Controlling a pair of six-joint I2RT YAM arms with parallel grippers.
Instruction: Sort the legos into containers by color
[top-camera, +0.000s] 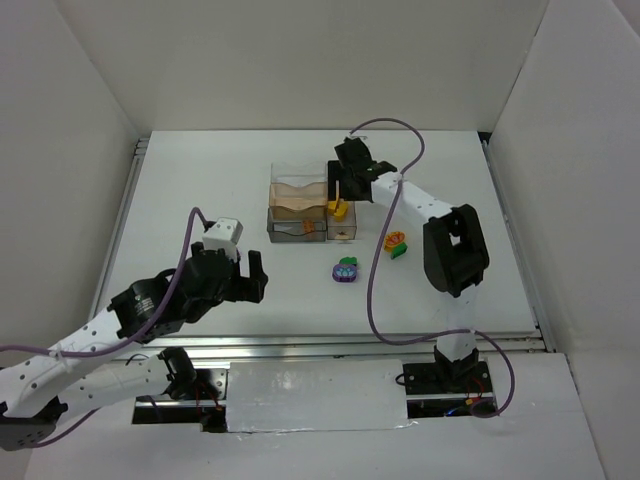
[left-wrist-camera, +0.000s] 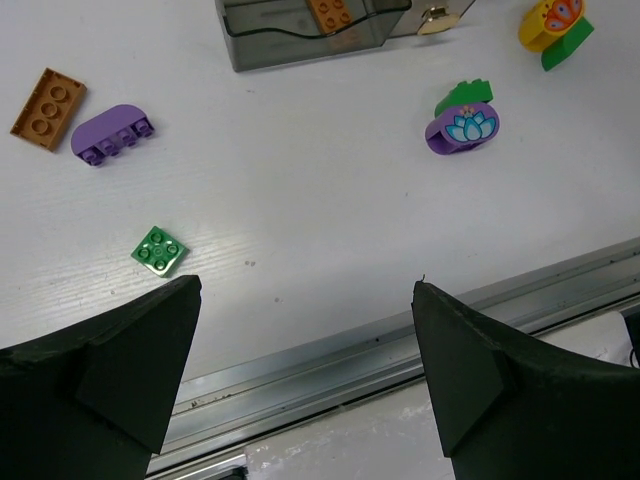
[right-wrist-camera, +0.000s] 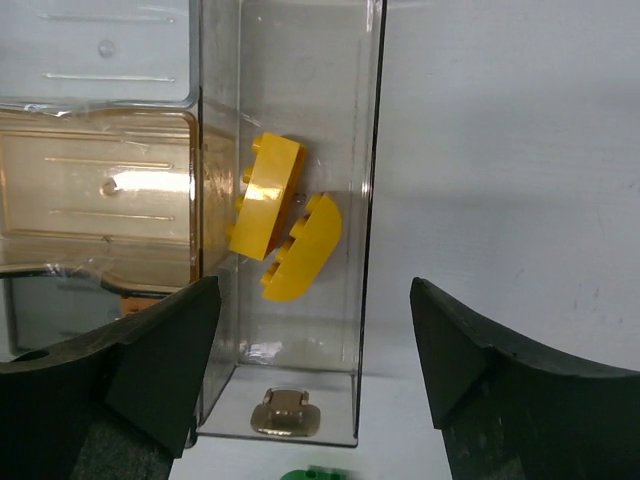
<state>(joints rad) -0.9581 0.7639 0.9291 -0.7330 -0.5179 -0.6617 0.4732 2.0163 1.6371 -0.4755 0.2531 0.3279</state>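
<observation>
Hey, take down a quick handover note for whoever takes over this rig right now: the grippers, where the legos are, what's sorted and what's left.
Left gripper: open, empty, hovering over the table.
Right gripper: open, empty, above the clear bin.
Done: two yellow bricks lie in the clear bin; an orange brick appears to be in the grey bin.
Left, all loose on the table: orange-brown plate, purple rounded brick, green plate, purple piece with green top, yellow piece on a green base.
</observation>
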